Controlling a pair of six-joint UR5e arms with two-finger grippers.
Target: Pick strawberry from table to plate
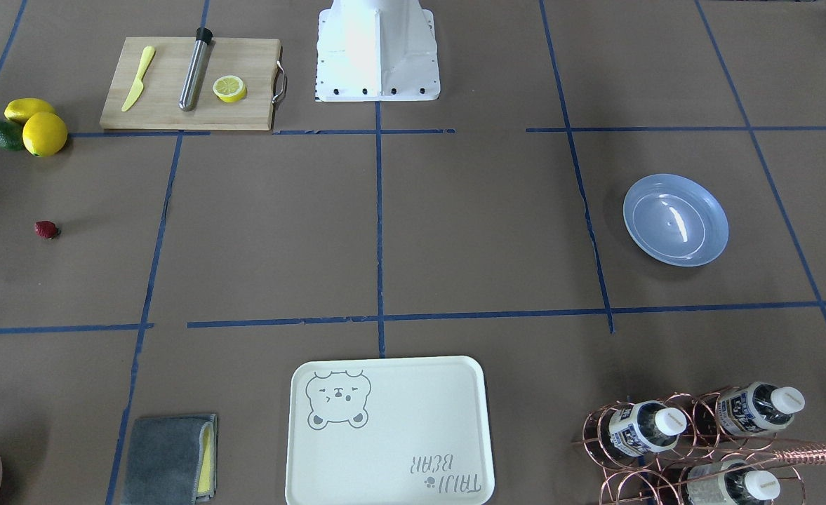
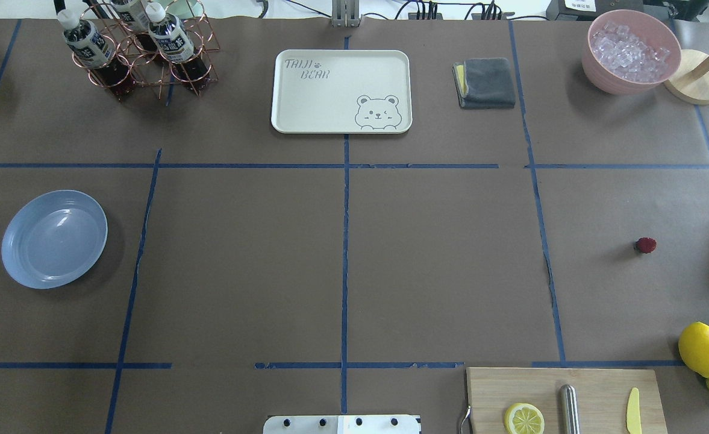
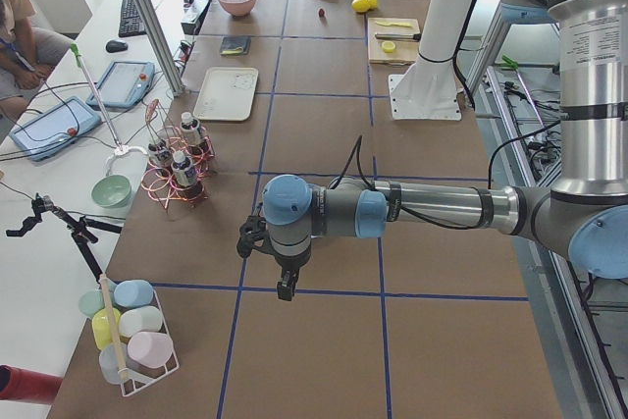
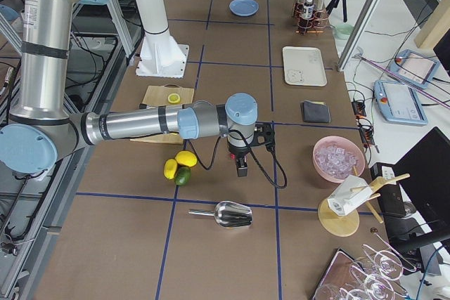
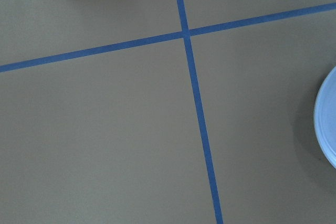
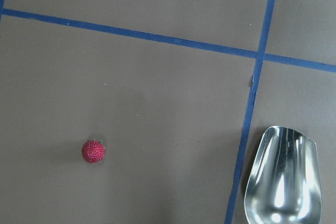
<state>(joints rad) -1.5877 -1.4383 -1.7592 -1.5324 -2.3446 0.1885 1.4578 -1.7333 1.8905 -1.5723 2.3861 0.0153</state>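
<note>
The strawberry (image 2: 645, 245) lies alone on the brown paper table (image 2: 438, 253), toward the robot's right, and shows small and dark red in the front view (image 1: 46, 229) and low left in the right wrist view (image 6: 93, 151). The light blue plate (image 2: 54, 238) sits empty far across on the robot's left (image 1: 675, 219); its rim edges into the left wrist view (image 5: 328, 124). My right gripper (image 4: 241, 168) hangs above the table near the lemons, my left gripper (image 3: 285, 287) above its own end. Both show only in side views, so I cannot tell whether they are open or shut.
Two lemons and an avocado (image 1: 27, 126) lie beside a cutting board (image 1: 188, 84) with a lemon half, a knife and a metal rod. A metal scoop (image 6: 283, 177) lies right of the strawberry. Bear tray (image 1: 387, 431), grey cloth (image 1: 170, 459), bottle rack (image 1: 693, 442) and ice bowl (image 2: 630, 51) line the far edge.
</note>
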